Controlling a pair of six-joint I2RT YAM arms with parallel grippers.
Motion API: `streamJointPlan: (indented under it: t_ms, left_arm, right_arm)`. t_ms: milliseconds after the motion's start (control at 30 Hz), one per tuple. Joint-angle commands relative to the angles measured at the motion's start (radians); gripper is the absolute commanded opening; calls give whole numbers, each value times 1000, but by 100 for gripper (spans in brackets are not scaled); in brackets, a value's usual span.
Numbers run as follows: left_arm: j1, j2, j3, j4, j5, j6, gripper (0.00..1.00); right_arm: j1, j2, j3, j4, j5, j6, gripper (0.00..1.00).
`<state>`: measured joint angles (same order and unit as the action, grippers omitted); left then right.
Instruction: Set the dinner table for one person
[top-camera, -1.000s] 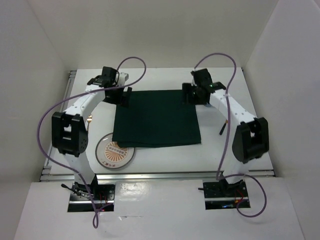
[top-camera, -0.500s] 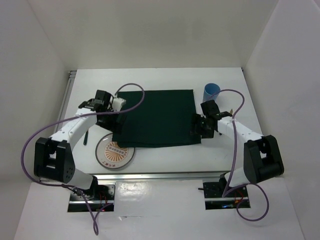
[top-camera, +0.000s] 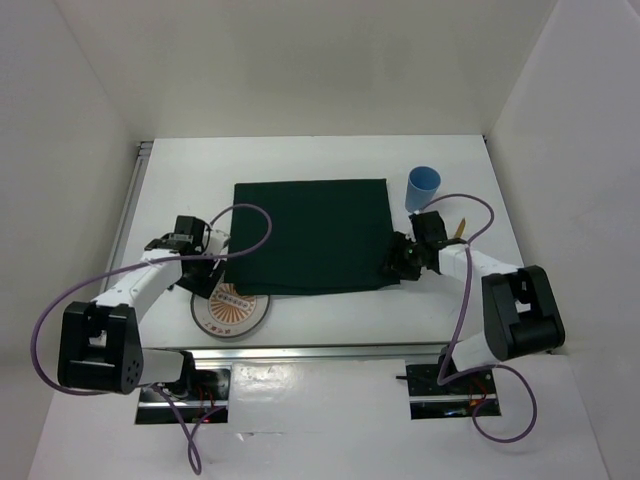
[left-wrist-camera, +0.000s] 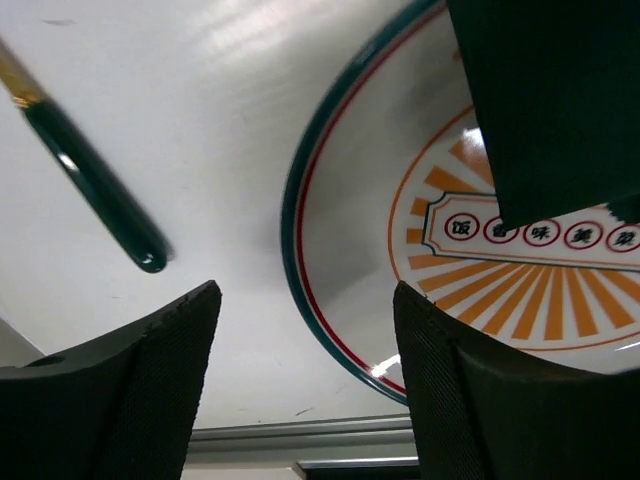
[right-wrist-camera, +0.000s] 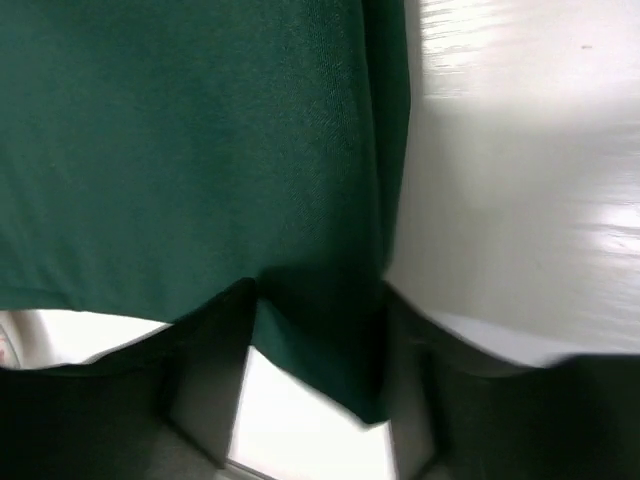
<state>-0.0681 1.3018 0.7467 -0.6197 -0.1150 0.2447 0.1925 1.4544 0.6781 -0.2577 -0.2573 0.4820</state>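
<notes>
The dinner table (top-camera: 300, 160) is a white tabletop with a rail along the near edge. A dark green cloth (top-camera: 310, 235) lies flat at its middle. A white plate (top-camera: 232, 310) with an orange sunburst sits at the cloth's near left corner, which overlaps its far edge. My left gripper (top-camera: 205, 273) is open and low over the plate's left rim (left-wrist-camera: 300, 260), holding nothing (left-wrist-camera: 305, 290). My right gripper (top-camera: 397, 262) is open, and the cloth's near right corner (right-wrist-camera: 320, 340) lies between its fingers (right-wrist-camera: 205, 380).
A blue cup (top-camera: 422, 186) stands just past the cloth's far right corner. A utensil with a gold end (top-camera: 459, 228) lies right of the cloth, partly under my right arm. A dark green utensil handle (left-wrist-camera: 95, 190) lies left of the plate.
Both arms have drawn back from the cloth's far corners to its near corners and dropped low. The blue cup, hidden behind the right arm before, now shows.
</notes>
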Motion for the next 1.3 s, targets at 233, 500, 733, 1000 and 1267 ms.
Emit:
streamJointPlan:
  t_ms: [233, 500, 733, 1000, 1267]
  left_arm:
    - [7, 94, -55, 187, -63, 36, 52]
    - [16, 82, -89, 295, -205, 73, 13]
    - [47, 25, -55, 301, -207, 103, 17]
    - [47, -22, -6, 242, -147, 94, 24]
    - [8, -68, 152, 123, -45, 32, 39]
  right_arm:
    - [-54, -113, -38, 14, 32, 36, 0]
    - [-251, -212, -58, -63, 49, -46, 0]
    - [-251, -212, -104, -25, -77, -56, 0]
    - [-251, -193, -149, 17, -203, -46, 0]
    - [-116, -114, -143, 20, -174, -22, 0]
